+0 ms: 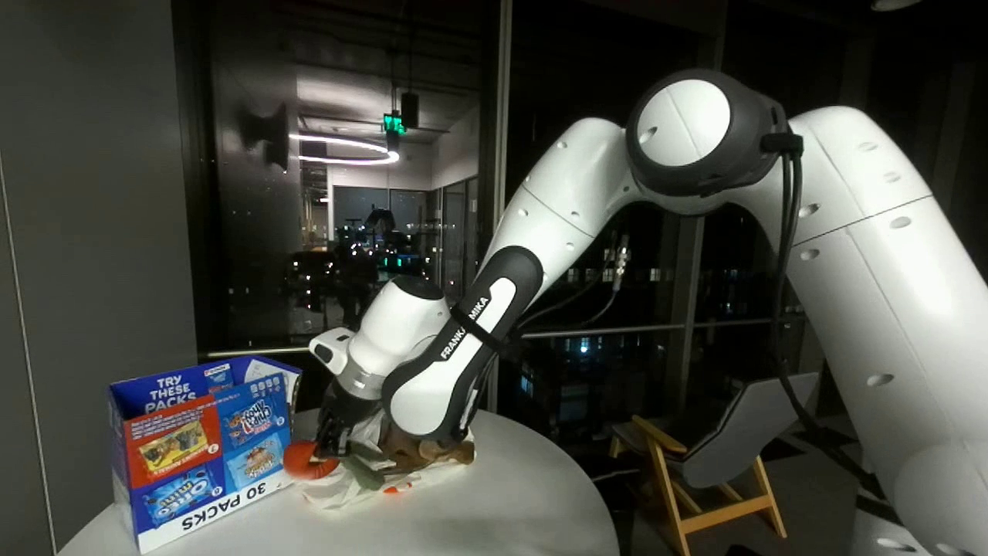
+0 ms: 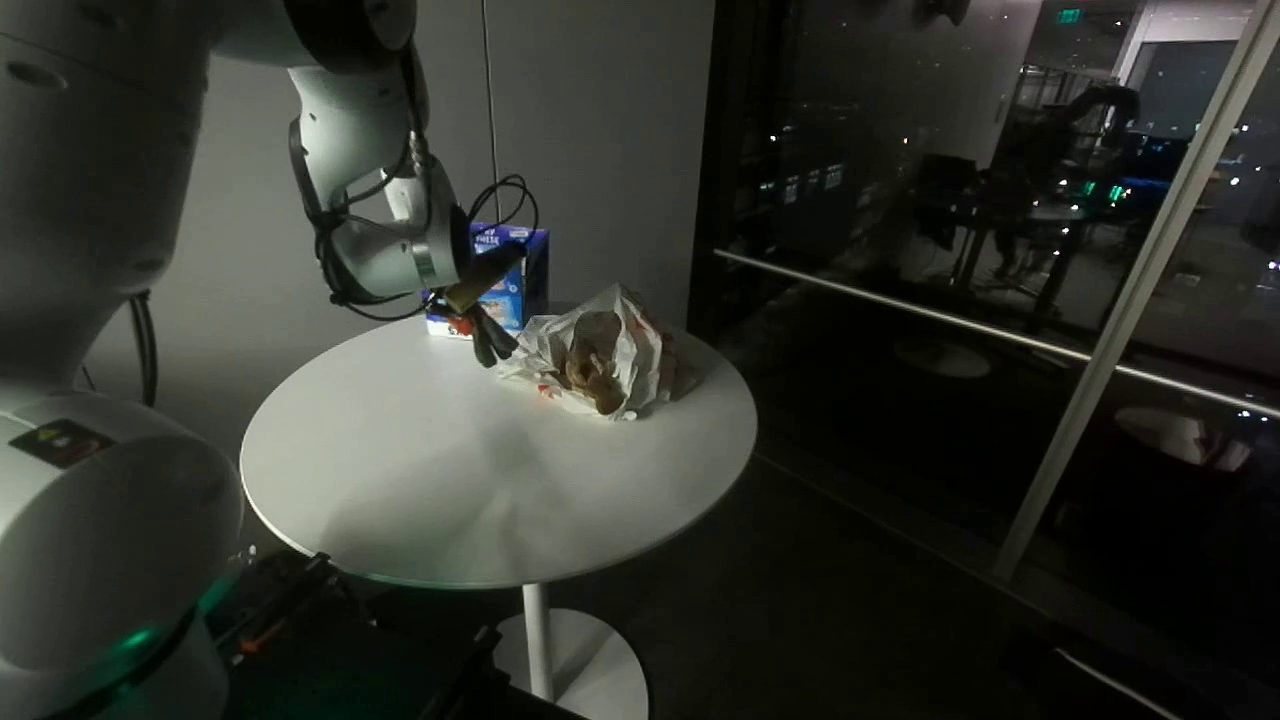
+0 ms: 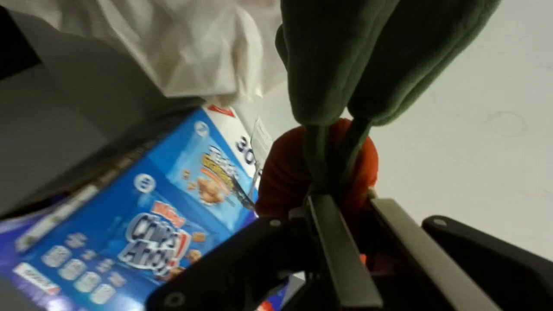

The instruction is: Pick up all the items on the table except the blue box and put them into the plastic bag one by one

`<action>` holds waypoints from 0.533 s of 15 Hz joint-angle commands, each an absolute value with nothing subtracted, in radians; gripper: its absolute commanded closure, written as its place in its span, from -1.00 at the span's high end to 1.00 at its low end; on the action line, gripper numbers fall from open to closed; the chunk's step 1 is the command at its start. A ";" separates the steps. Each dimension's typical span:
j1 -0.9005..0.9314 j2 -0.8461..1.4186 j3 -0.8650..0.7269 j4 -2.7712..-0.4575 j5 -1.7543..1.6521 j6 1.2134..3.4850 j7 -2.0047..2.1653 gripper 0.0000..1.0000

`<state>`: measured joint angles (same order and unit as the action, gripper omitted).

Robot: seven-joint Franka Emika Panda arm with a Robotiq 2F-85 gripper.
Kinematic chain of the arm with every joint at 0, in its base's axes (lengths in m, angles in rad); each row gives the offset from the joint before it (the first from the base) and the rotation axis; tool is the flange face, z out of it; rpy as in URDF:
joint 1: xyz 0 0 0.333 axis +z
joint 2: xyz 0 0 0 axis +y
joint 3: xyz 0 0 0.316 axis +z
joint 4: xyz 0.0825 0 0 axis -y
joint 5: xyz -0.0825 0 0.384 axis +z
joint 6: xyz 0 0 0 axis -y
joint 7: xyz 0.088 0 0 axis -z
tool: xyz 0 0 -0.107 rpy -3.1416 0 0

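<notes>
Claw [image 3: 350, 202] was pinched pretty tight on a leafy orange-red item [image 3: 287, 164] over the worktop [image 2: 430, 450]. Plastic bag [image 2: 645, 345] lay rumpled nearby, brown stuff [image 2: 592, 372] in its mouth; in an exterior view, the blue box [image 2: 510, 300] stood farther back.

"30 PACKS", upside down on the blue box [image 1: 204, 452]!
Inside, upright, "TRY THESE PACKS"; outside, inverted, "OREO mini" and "CHIPS AHOY!" The wrist view gives us Chips Ahoy! large, with "30" and a blurrier "Teddy"! On the robot arm [image 1: 587, 185], "FRANKA" and "MIKA", a black strap [image 1: 477, 330] crossing between! A yellow warning triangle [image 2: 47, 434] on the arm's dark label [image 2: 75, 447]! Red print [image 2: 546, 391] on the plastic bag [image 2: 635, 345] and the green sign [image 1: 394, 122]: too small to read.
</notes>
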<state>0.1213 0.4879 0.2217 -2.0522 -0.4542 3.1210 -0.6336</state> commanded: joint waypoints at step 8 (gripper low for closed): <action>0.646 0.396 -0.559 -2.055 -0.982 2.926 0.068 -0.76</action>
